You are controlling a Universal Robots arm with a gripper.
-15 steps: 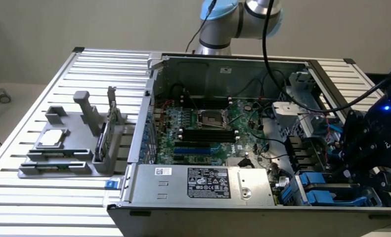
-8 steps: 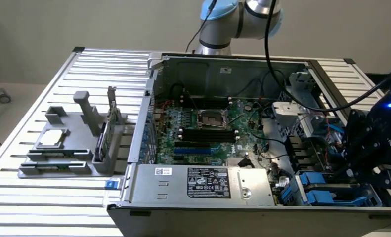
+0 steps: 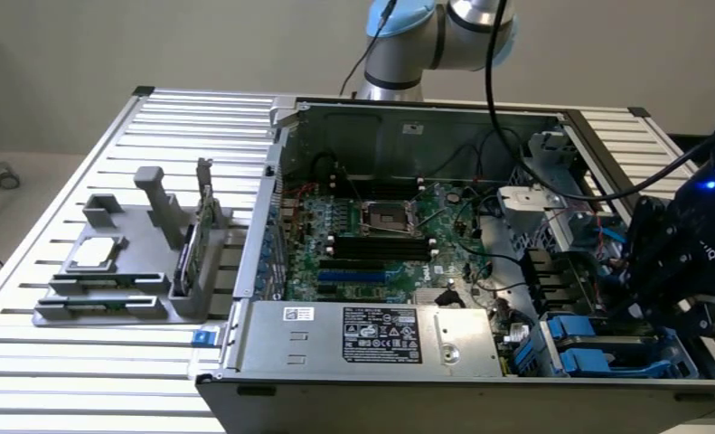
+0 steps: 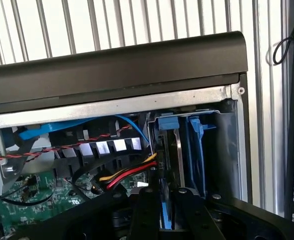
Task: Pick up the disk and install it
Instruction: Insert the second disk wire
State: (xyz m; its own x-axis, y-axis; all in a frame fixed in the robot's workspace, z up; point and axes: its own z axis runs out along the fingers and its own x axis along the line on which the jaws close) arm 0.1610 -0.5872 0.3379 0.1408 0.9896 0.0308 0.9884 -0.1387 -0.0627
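Slatted aluminium makes up the bench [image 3: 79,362], and on it sits an open computer case [image 3: 454,362] with its motherboard [image 3: 370,244] exposed, a power supply [image 3: 370,334] along the near edge and, off at about nine o'clock on the slats, a grey fixture tray [image 3: 116,271] carrying spare parts.

Over the case's corner at roughly four o'clock in the exterior view hangs the gripper [image 4: 162,210], a dark mass with a blue light on it. From the wrist camera its two black fingers [image 4: 144,212] stand close together, clamped on the upper edge of the disk [image 4: 178,150]. That disk stands on edge in the blue-railed drive bay [image 3: 598,348], silver face showing between blue plastic carrier rails, seemingly lowered part of the way into its slot. How deep it sits I cannot tell. Red, yellow and black power leads [image 4: 124,175] and a blue data cable [image 4: 62,126] run just beside it, near eight o'clock from the disk in the wrist picture.

Handling, as a judgement: a metal drive is stiff and fairly dense for its bulk, with smooth faces that could slip, and it dislikes knocks. The plastic rails are probably the weaker part. A hold across the flat faces near the top edge, centred, seems soundest.
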